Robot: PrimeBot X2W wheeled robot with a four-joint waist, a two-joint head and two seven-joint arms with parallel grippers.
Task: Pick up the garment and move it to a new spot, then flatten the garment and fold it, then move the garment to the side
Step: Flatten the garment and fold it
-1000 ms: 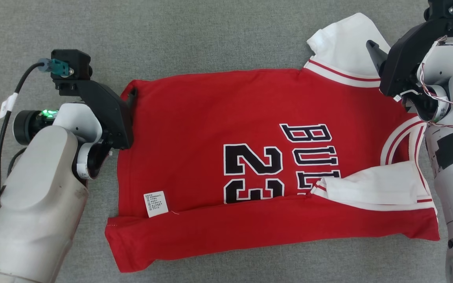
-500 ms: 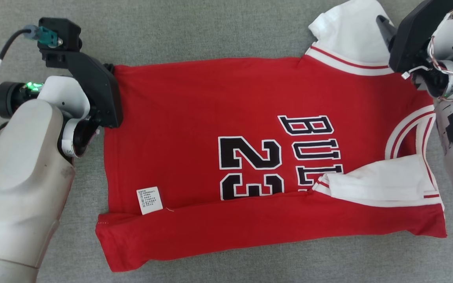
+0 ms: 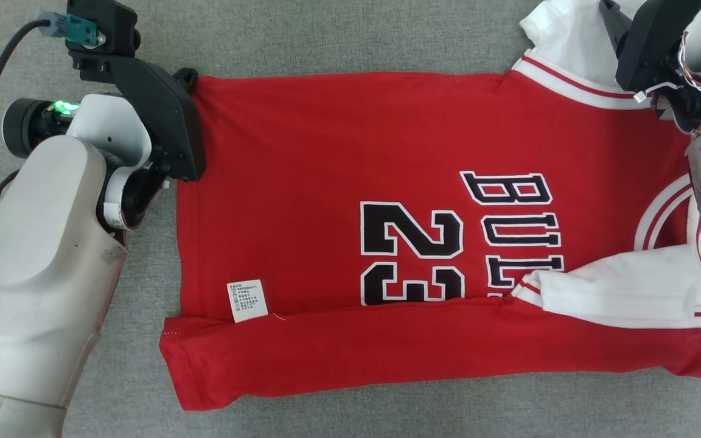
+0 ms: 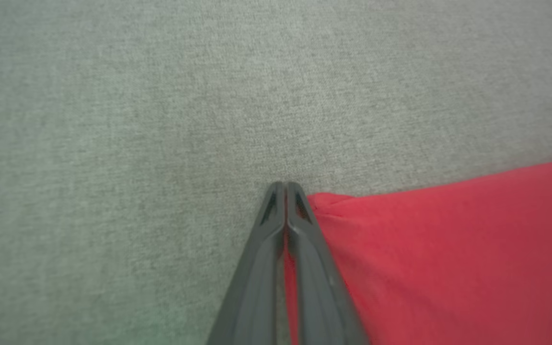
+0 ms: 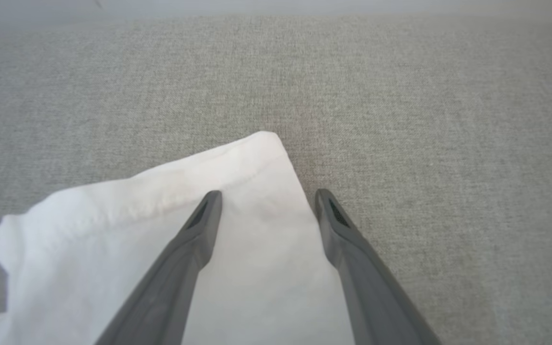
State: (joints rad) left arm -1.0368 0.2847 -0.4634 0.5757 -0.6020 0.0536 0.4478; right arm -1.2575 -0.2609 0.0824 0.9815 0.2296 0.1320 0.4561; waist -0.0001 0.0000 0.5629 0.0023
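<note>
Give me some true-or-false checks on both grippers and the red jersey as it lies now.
1. The left gripper is shut on a corner of the jersey. True.
2. The right gripper is clamped on the white sleeve. False: its jaws stand open over the sleeve.
3. The white label lies at the jersey's collar end. False: it sits at the hem end, on the left gripper's side.
4. The jersey's near edge is folded over the front, hiding the bottom of the number 23. True.
</note>
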